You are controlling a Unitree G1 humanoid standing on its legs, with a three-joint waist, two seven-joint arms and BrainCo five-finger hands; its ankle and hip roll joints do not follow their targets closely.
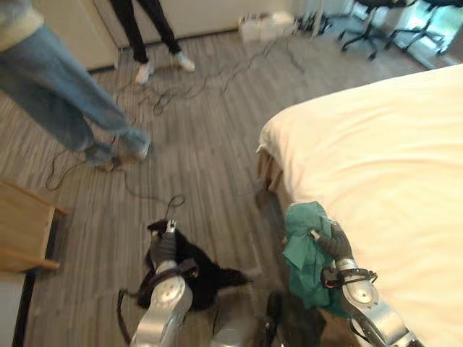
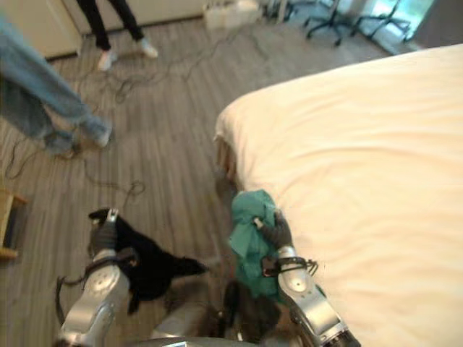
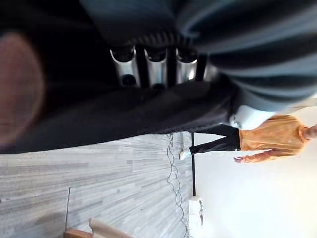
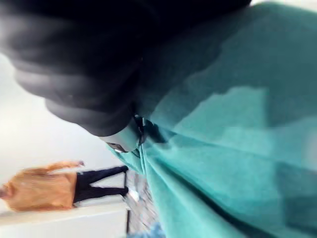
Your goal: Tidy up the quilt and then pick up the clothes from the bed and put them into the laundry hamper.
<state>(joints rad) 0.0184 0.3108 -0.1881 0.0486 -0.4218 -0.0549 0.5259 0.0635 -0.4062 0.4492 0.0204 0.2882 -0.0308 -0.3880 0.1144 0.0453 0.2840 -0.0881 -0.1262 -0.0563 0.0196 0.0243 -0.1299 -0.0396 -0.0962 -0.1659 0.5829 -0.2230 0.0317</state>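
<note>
My left hand (image 1: 163,244) is shut on a black garment (image 1: 204,269) that hangs from it above the wooden floor; in the left wrist view the fingers (image 3: 153,69) curl into the black cloth (image 3: 119,114). My right hand (image 1: 329,242) is shut on a teal garment (image 1: 304,253), held up beside the near corner of the bed (image 1: 376,166). The teal cloth (image 4: 223,148) drapes down past the hand in the right wrist view. A smooth cream quilt (image 2: 362,144) covers the bed.
A person in jeans (image 1: 58,94) stands at the far left, and another person's dark legs (image 1: 152,36) show at the back. A wooden piece of furniture (image 1: 22,228) sits at the left edge. Cables (image 1: 166,94) trail over the floor. Office chairs (image 1: 383,22) stand at the back right.
</note>
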